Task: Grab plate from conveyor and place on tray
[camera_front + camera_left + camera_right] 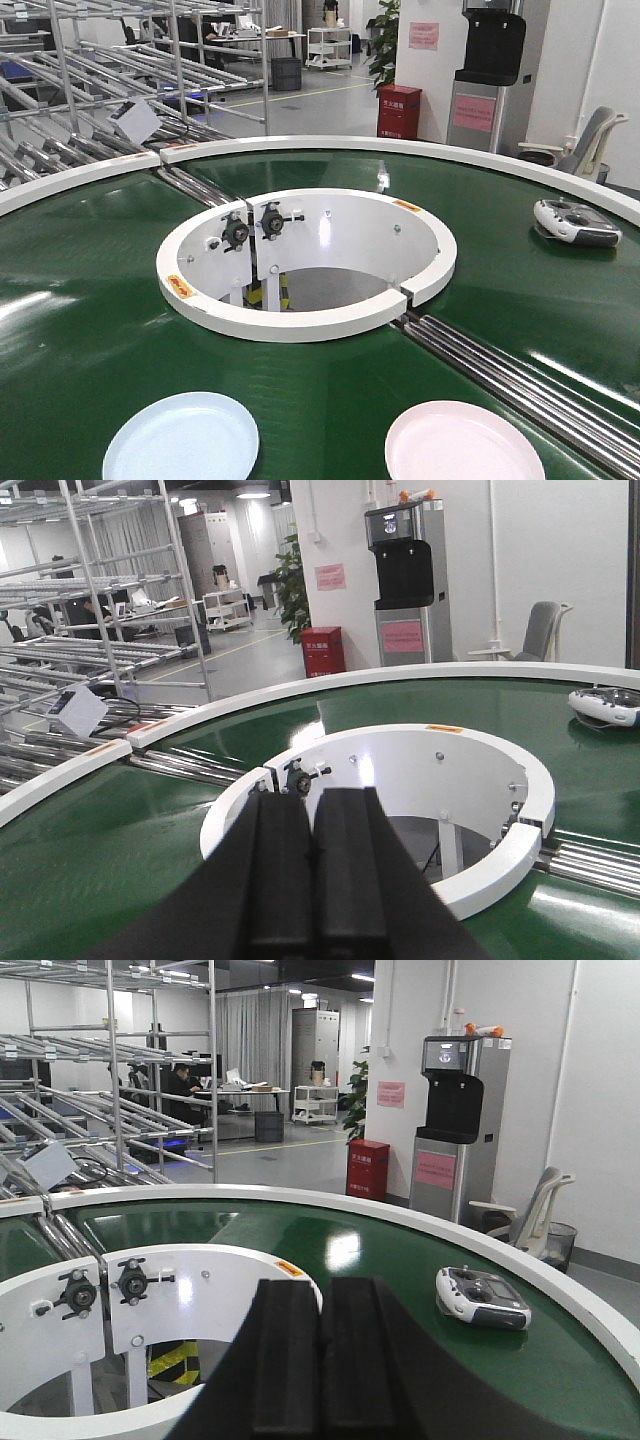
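the glossy dark green conveyor (90, 330) fills the front view, its white outer rim curving across the back and its white centre wall (300, 322) ringing the open middle. two plates lie flat on the belt at the near edge, well apart: a pale blue plate (181, 438) to the left and a pale pink plate (462, 443) to the right, the pink one just beside the steel rollers (520, 375) that run out from the centre wall. neither plate is touched by an arm. a grey and white remote controller (576, 222) rests on the belt at the far right, near the outer rim. the left gripper (312, 820) hangs above the belt facing the centre wall, its black fingers (280, 880) pressed together with only a thin seam between them and nothing held. the right gripper (321, 1300) is likewise closed on nothing, its fingers (350, 1360) side by side, with the remote controller ahead to its right.
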